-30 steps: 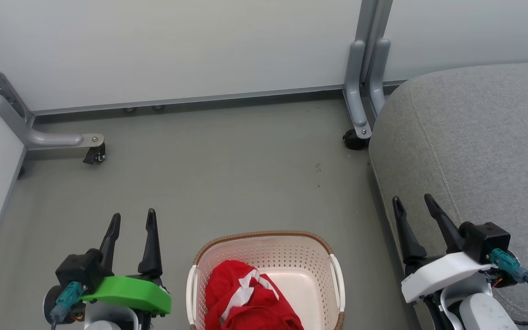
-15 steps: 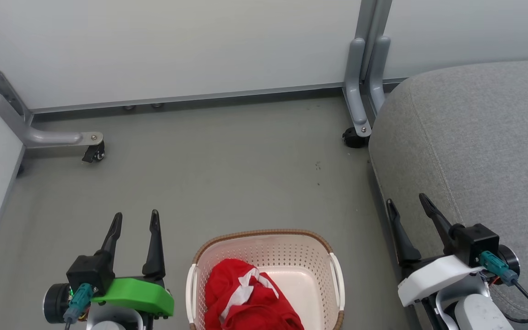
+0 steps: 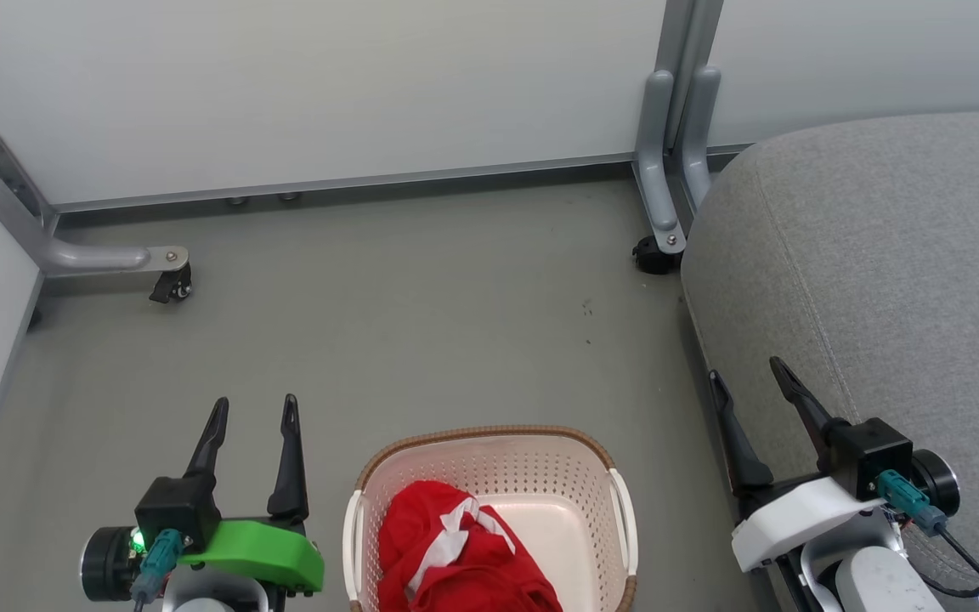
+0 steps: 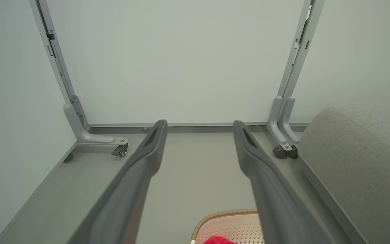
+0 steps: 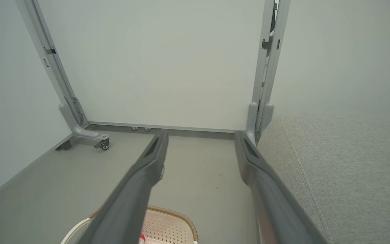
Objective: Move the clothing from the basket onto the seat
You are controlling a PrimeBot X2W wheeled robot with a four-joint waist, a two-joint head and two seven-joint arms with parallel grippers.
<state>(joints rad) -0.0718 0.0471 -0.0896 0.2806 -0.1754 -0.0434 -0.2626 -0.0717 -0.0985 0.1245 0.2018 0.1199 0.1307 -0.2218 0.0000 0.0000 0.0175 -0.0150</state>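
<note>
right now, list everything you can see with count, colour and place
clothing: one heap (number of garments unclear), red with white trim, in the basket's left half
basket: one, cream-white perforated with a brown rim, on the floor between the two grippers
seat: one, light grey fabric, right side
floor: one, grey-green, middle
panels: three, pale, along the back and left
frame feet: grey with black castors, one far left, a pair by the seat's far corner
left gripper: one, dark fingers on a green mount, open, left of the basket
right gripper: one, dark fingers on a white mount, open, at the seat's edge
</note>
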